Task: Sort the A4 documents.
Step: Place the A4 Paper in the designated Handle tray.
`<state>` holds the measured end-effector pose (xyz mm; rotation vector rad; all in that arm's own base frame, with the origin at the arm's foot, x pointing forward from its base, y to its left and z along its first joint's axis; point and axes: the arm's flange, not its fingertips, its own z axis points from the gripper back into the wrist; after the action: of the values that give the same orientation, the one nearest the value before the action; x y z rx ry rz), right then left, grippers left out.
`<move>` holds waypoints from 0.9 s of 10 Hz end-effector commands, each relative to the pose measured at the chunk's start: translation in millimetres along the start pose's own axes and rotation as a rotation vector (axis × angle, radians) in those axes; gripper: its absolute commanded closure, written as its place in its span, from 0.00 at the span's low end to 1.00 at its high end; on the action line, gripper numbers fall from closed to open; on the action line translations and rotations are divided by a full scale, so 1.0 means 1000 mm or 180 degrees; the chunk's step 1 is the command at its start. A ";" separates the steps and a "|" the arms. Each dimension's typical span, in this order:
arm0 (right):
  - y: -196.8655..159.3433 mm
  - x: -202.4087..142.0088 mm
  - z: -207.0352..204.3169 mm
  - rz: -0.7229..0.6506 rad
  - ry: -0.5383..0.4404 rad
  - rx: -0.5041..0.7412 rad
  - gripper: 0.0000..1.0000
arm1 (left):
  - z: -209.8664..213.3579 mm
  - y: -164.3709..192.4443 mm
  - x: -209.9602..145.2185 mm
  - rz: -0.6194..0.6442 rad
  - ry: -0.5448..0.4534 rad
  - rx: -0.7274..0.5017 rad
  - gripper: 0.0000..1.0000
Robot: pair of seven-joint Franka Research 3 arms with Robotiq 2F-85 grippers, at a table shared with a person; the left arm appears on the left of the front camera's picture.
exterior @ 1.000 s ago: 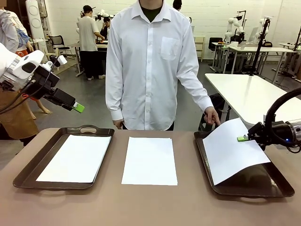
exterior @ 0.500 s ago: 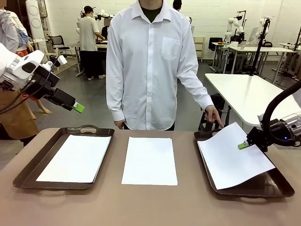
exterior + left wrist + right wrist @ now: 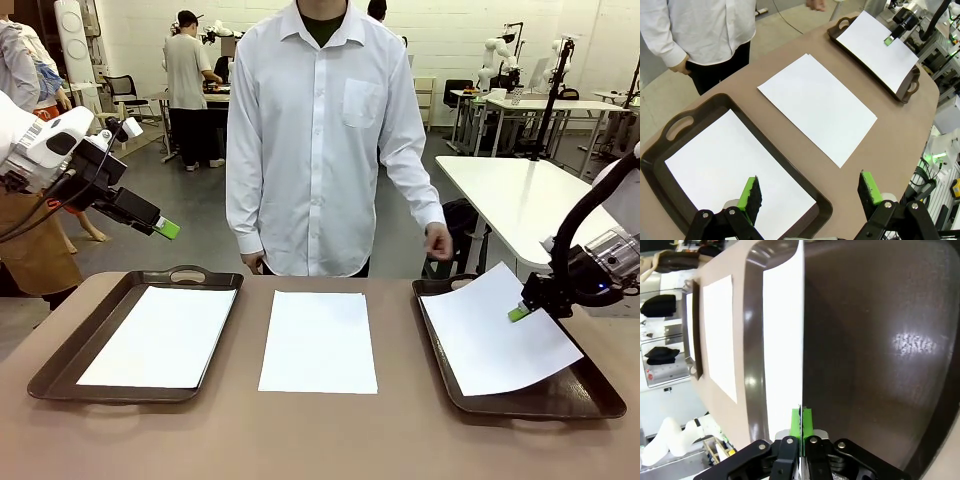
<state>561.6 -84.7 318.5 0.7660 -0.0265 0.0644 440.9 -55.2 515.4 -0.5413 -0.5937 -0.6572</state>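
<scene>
Three sheets [image 3: 318, 340] and two trays [image 3: 60, 365] were counted on a brown table [image 3: 300, 440] in a workshop. The right sheet [image 3: 495, 335] was clamped by the right gripper [image 3: 518, 313]. The left gripper [image 3: 167, 229], upper left, was spread open.

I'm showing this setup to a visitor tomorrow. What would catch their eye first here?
The right claw is shut on the edge of a white A4 sheet, tilted over the right tray. A second sheet lies flat in the left tray and a third sheet on the bare table between the trays, with a person in a white shirt at the far side.
</scene>
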 end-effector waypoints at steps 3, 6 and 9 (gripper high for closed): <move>0.001 -0.008 -0.005 -0.0139 0.0059 -0.0267 0.99 | 0.000 0.000 0.000 0.0001 -0.0009 -0.0003 0.00; 0.001 -0.008 -0.005 -0.0171 0.0072 -0.0285 0.88 | 0.000 0.000 0.000 0.0001 -0.0009 -0.0003 0.00; 0.001 -0.011 0.000 -0.0142 0.0048 -0.0320 0.63 | 0.000 0.000 0.000 0.0001 -0.0009 -0.0003 0.00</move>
<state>556.9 -85.5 315.7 0.7044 -0.0036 0.0397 440.9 -55.2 515.4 -0.5413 -0.5937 -0.6572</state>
